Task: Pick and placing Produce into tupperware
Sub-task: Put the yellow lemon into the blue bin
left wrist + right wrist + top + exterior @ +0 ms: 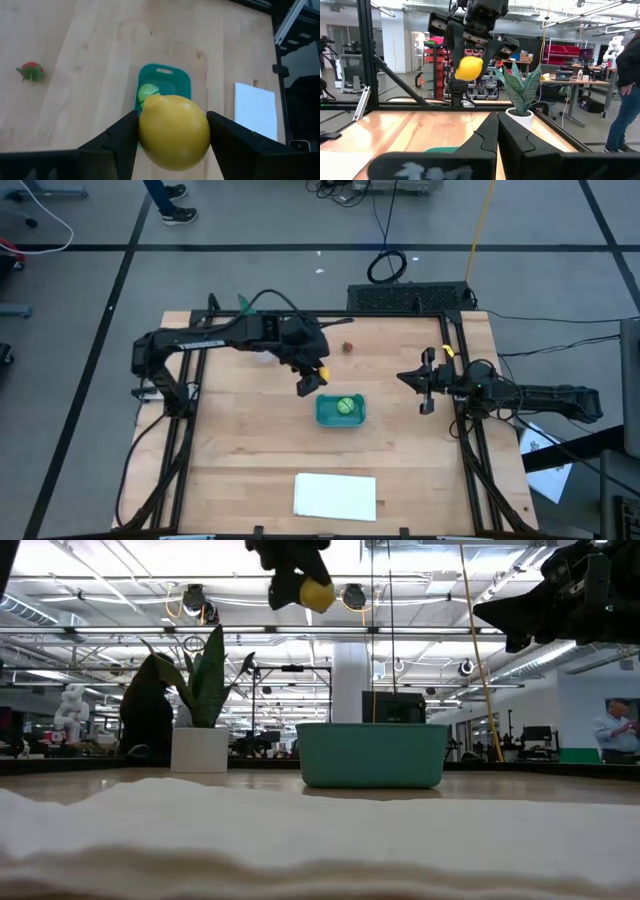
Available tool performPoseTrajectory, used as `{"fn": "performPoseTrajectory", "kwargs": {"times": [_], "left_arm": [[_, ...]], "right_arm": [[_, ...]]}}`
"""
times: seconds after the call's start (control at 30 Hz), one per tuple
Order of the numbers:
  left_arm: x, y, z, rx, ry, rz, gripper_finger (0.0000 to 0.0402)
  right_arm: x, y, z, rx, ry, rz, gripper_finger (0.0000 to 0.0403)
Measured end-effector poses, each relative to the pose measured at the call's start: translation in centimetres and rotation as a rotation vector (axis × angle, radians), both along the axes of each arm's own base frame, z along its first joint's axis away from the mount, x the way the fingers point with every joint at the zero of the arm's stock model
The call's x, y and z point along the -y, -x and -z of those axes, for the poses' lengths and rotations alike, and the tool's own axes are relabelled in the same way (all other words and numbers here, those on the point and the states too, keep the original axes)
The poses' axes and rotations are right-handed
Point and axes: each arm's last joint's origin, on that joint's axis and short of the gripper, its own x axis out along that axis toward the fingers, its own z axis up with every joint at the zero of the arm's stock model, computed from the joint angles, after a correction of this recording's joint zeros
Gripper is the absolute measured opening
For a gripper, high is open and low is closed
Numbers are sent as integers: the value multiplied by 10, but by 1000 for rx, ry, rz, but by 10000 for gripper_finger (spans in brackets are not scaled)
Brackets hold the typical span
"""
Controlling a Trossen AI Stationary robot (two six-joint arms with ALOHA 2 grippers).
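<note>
A wooden tabletop (250, 440) carries a small teal tupperware (340, 411) near its middle. Inside the tupperware lies a light green ball (345, 406).

The left gripper (312, 378) hangs in the air above the tabletop, its fingers (115, 145) clamped on either side of a yellow lemon (174, 131). The lemon sits squarely between the two fingers, bulging out past their tips. Seen from table height, the lemon is well above the tupperware's rim and off to one side of it, not over its centre. From above, the lemon and fingers sit just beside the tupperware's corner on the left arm's side. Past the fingertips, the wrist camera shows the tupperware with the green ball in its left half.

A tiny dark red piece (348, 347) with a green top lies alone on the bare wood, well apart from the fingers and the tupperware.

The right gripper (424, 380) waits at the right edge of the tabletop, its fingers (482, 135) pressed together with nothing between them.

A flat white sheet (335, 496) lies near the front edge of the tabletop. A potted green plant (200, 705) stands at the far edge. A person (626, 95) stands in the room beyond.
</note>
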Motion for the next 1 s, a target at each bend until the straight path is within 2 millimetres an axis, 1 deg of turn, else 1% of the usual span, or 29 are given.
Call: {"fn": "performPoseTrajectory", "kwargs": {"times": [0.23, 0.33, 0.8, 1.0], "left_arm": [[-4, -27, 12, -13, -7, 36, 214], [-6, -35, 17, -21, 6, 48, 214], [-6, -35, 17, -22, -8, 67, 214], [-7, -36, 18, -28, -91, 44, 214]], "right_arm": [[0, -1, 0, 0, 0, 0, 0], [0, -1, 0, 0, -1, 0, 0], [0, -1, 0, 0, -1, 0, 0], [0, -1, 0, 0, -2, 0, 0]]}}
